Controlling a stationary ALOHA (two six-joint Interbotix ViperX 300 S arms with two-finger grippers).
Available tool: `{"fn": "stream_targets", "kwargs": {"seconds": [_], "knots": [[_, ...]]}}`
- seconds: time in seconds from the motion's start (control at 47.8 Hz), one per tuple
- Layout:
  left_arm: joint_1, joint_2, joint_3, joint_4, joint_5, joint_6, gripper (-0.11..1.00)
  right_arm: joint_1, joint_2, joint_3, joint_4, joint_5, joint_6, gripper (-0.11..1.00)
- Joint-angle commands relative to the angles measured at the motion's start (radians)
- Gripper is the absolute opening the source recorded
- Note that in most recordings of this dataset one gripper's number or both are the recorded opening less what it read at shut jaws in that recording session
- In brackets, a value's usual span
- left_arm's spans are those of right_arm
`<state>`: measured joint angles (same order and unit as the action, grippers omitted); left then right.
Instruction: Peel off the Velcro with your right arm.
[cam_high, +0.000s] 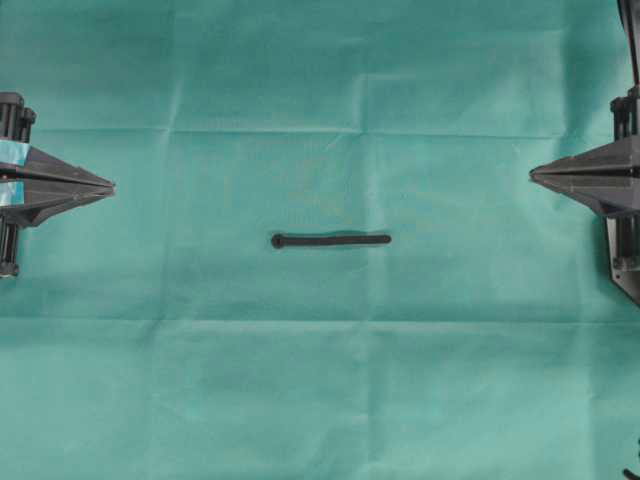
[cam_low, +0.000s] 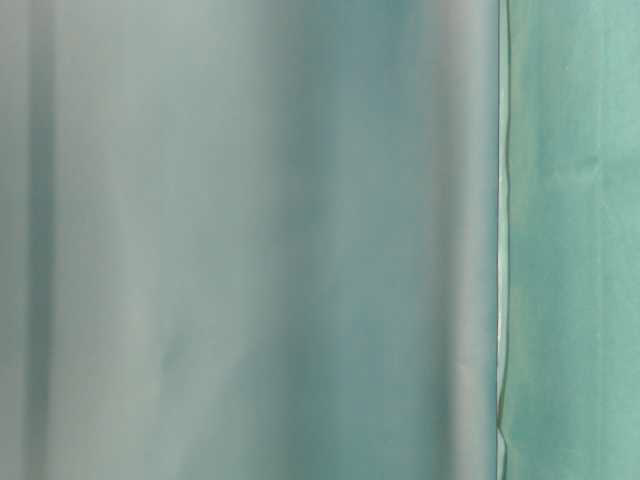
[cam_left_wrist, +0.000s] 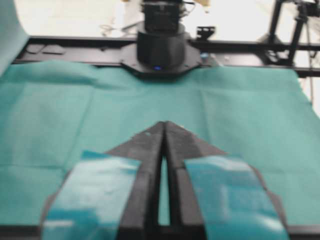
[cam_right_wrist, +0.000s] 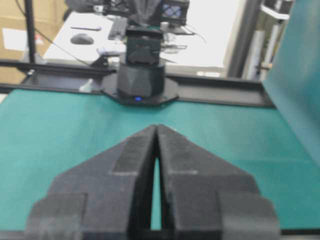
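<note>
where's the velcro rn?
Overhead view: the Velcro lies flat mid-cloth, between the left gripper and right gripper, touching neither.

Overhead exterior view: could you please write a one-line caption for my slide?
Black Velcro strip lies flat on the green cloth, midway between the shut left gripper and shut right gripper.

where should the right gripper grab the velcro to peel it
Probably the plain right end of the Velcro, coming in from the right. The strip lies flat on the green cloth, running left to right, and that end points toward the right gripper, which is shut and well clear of it. The left end is small and rounded. Peel upward and leftward along its length.
</note>
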<state>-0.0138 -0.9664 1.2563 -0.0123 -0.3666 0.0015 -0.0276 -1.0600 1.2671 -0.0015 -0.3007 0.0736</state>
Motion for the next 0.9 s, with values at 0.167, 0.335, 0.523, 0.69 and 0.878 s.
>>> {"fn": "stream_targets", "kwargs": {"seconds": [0.167,0.335,0.523,0.69,0.878], "knots": [[-0.005,0.020,-0.012,-0.003,-0.017,0.000,0.11,-0.018,-0.014,0.017,0.003,-0.011,0.026,0.07],[-0.003,0.020,-0.017,-0.003,-0.021,0.000,0.54,-0.018,-0.011,0.018,0.000,-0.011,0.026,0.50],[-0.003,0.055,-0.020,-0.006,-0.060,-0.002,0.47,-0.020,-0.009,0.018,0.000,-0.014,0.026,0.54],[-0.003,0.163,-0.058,-0.006,-0.101,0.000,0.47,-0.025,0.006,0.018,-0.003,-0.037,0.026,0.54],[0.000,0.296,-0.132,-0.006,-0.135,0.000,0.46,-0.025,0.017,0.021,-0.005,-0.051,0.026,0.54]]}}
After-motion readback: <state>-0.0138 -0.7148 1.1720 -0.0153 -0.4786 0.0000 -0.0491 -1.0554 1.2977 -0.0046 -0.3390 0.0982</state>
